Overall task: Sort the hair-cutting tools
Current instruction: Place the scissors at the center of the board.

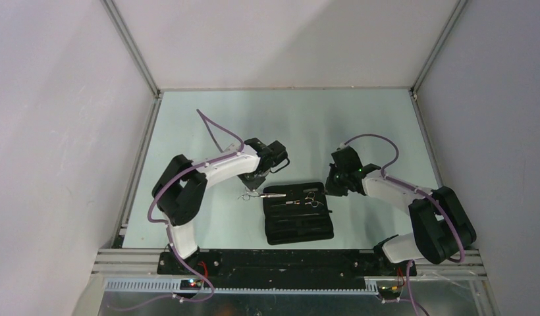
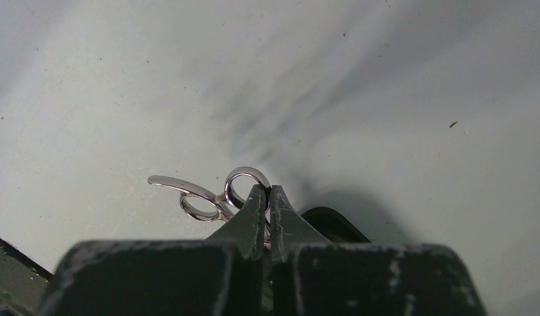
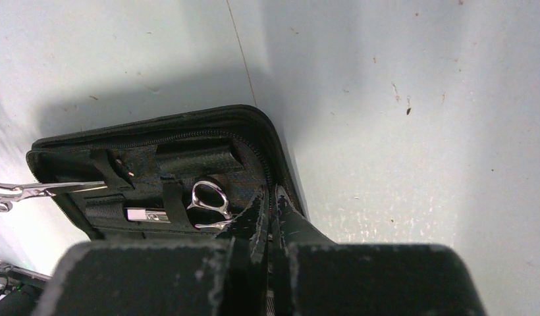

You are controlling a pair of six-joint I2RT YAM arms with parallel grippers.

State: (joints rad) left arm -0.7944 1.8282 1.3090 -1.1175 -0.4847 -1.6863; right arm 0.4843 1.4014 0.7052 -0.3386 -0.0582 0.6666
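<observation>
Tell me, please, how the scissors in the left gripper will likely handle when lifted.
The scissors look like thin polished metal: probably stiff and light. Pinched at one finger ring by the left gripper, they may swivel or slip.

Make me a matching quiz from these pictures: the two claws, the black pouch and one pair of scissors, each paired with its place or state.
Things:
A. left gripper
B. right gripper
C. pouch
D. right-hand scissors

Places or states:
1. lying open on the table
2. tucked inside the pouch
3. shut on a ring of the left-hand scissors
4. shut, at the pouch's edge

Pairs: A-3, B-4, C-1, D-2.
</observation>
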